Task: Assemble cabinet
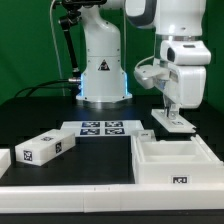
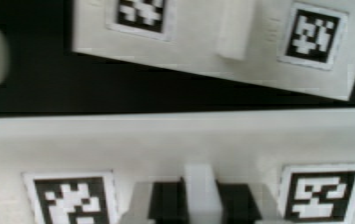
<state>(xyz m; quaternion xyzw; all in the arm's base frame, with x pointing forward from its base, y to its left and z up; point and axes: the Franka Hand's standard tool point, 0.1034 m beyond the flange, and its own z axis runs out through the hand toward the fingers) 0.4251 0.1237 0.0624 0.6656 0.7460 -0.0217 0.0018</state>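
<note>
My gripper (image 1: 171, 107) is at the exterior view's right, shut on a small white cabinet piece (image 1: 170, 122) held low over the black table. In the wrist view the gripper (image 2: 202, 198) has its dark fingers (image 2: 163, 204) on either side of a raised rib of that piece (image 2: 156, 150), which carries two square tags. The open white cabinet body (image 1: 176, 160) stands in front of the gripper at the front right. A long white tagged block (image 1: 45, 147) lies at the front left. Another white tagged surface (image 2: 209, 45) shows beyond the held piece in the wrist view.
The marker board (image 1: 100, 128) lies mid-table in front of the robot base (image 1: 100, 70). A low white wall (image 1: 70, 190) runs along the table's front edge, with a white end piece (image 1: 4, 160) at the far left.
</note>
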